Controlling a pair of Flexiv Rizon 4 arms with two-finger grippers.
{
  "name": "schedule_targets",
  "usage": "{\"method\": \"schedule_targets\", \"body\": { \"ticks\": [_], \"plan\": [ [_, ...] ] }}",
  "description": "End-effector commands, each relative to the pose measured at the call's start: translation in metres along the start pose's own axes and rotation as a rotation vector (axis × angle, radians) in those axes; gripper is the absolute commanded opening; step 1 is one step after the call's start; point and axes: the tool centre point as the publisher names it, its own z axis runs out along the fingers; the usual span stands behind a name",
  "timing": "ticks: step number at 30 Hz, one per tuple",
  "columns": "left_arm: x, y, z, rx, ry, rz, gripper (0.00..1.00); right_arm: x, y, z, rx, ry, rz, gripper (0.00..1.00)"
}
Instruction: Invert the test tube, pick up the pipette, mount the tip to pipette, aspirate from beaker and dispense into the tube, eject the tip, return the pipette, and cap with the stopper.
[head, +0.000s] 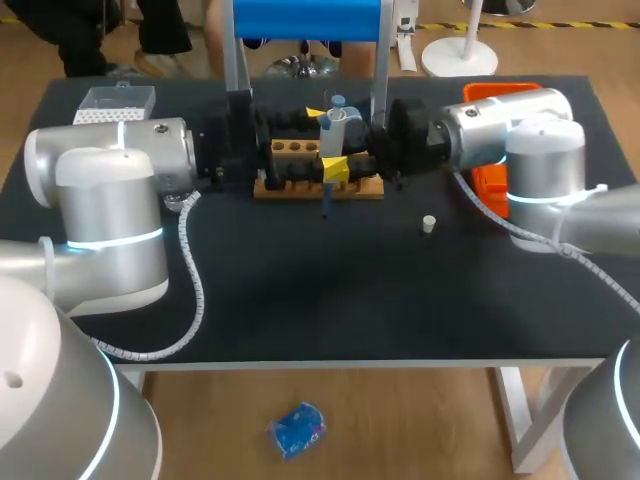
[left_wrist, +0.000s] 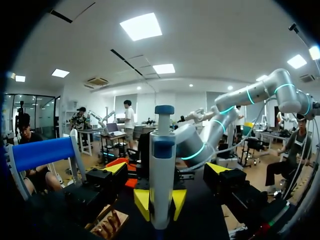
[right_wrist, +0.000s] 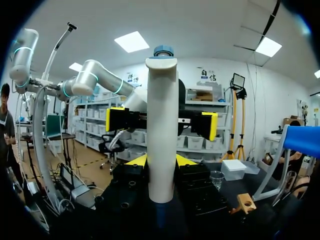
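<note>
1. The right jaws are clenched on the upright white pipette with a blue cap (right_wrist: 162, 125). Their yellow fingertips (right_wrist: 138, 160) press its barrel from both sides, low on the body.
2. The pipette stands plunger end up in that grasp. In the head view its thin lower end points down toward the front edge of the rack.
3. The left jaws are released and spread wide. Their yellow fingertips (left_wrist: 116, 167) stand well out on either side of the pipette, which is in line between them without touching either.
4. The two sets of jaws face each other head-on over the middle of the worktop. The silver left arm (head: 110, 200) comes in from one side and the silver right arm (head: 545, 150) from the other.
5. Below the jaws, a light wooden rack with round holes (head: 290, 150) sits on the black worktop (head: 300, 300).
6. A small white stopper (head: 428, 224) lies alone on the worktop, in front of the rack toward the right arm, apart from both jaws.
7. A small clear glass beaker (right_wrist: 216, 179) stands off to one side of the right jaws, near a white tip box (head: 115, 103) at the far left corner.
8. An orange container (head: 490, 185) is partly hidden by the right arm.
9. A blue bar on metal legs (head: 305, 18) rises behind the rack.
</note>
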Motion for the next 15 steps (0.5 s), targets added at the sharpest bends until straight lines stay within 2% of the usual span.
{"method": "schedule_targets", "body": {
  "ticks": [1,3,4,5,7,10,15],
  "plan": [
    [0.0,0.0007,0.0022,0.001,-0.005,0.001,0.89,-0.0023,-0.001,0.0004,-0.001,0.006,0.0,0.0],
    [0.0,0.0008,0.0023,0.002,-0.005,0.0,0.84,-0.0029,-0.0011,0.0006,-0.002,0.006,0.001,0.0],
    [0.0001,0.001,0.0024,0.002,-0.005,0.0,0.68,-0.0031,-0.0012,0.0006,-0.003,0.006,0.002,0.0],
    [0.0002,0.0011,0.0027,0.003,-0.005,-0.001,0.64,-0.0034,-0.0013,0.0007,-0.003,0.006,0.003,0.0],
    [0.0003,0.0013,0.0029,0.003,-0.004,-0.002,0.65,-0.0037,-0.0013,0.0009,-0.003,0.007,0.003,0.0],
    [0.0004,0.0015,0.0027,0.001,-0.004,-0.003,0.5,-0.004,-0.0011,0.0009,-0.002,0.008,0.004,0.0],
    [0.0005,0.0022,0.0024,-0.005,-0.002,-0.004,0.47,-0.0042,-0.0009,0.0009,0.001,0.009,0.007,0.0]
  ]
}}
